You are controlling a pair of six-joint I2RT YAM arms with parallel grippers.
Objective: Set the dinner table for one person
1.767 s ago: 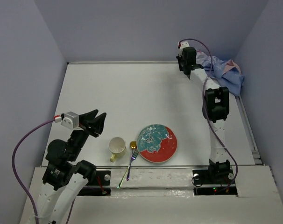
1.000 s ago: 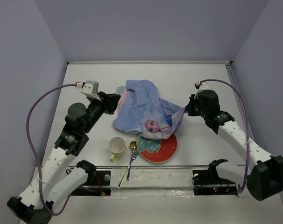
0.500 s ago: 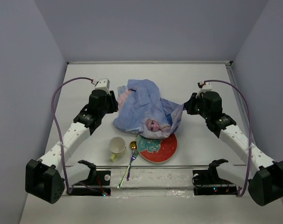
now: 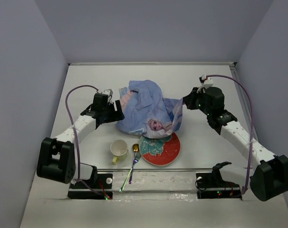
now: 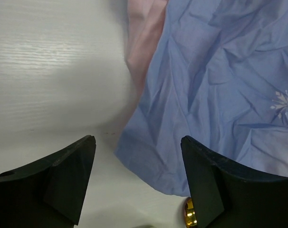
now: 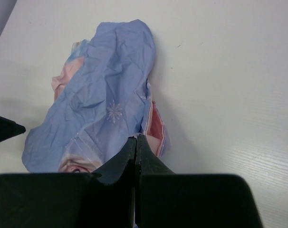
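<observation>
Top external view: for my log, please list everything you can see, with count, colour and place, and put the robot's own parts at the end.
table: one, matte white, fills the enclosure floor.
cloth mat: one, blue and pink with a cartoon princess print, crumpled at the table's centre, near edge overlapping the plate's far rim.
plate: one, teal and red, near centre, just beyond the arm bases.
mug: one, pale yellow, upright, left of the plate.
cutlery: apparently two crossed pieces, iridescent handles, one with a gold bowl, between mug and plate.
left hand: one, black, open, at the cloth mat's left edge.
right hand: one, black, shut on the cloth mat's right corner, lifting it.
</observation>
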